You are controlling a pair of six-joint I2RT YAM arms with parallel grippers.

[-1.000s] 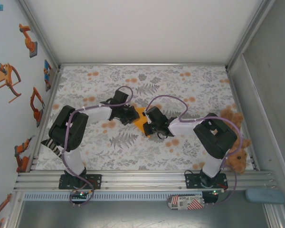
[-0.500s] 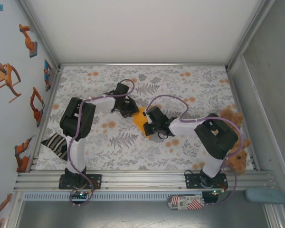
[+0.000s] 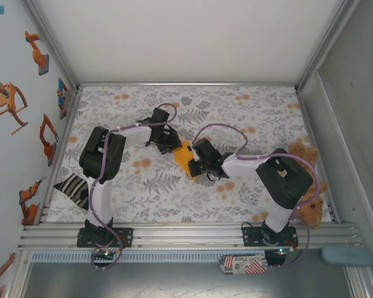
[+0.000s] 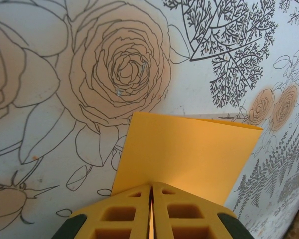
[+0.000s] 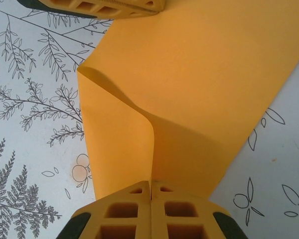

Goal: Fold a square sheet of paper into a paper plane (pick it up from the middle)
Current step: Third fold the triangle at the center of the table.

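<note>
Wrist views show the left gripper point(image 4: 151, 191) and right gripper point(image 5: 151, 185) each pinching an edge of the paper point(image 5: 214, 89), jaws pressed together, and the sheet's raised buckle. Overhead it sits mid-table, seemingly flat, long axis running near to far.

Our left arm point(image 3: 102, 158) and right arm point(image 3: 280, 180), white links, black joints, looping purple cables point(image 3: 221, 129), yellow fingers point(image 4: 119, 214) with square cut-outs

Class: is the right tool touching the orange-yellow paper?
Touching. The right wrist view shows the right tool shut on the paper, pinching its raised fold.
</note>
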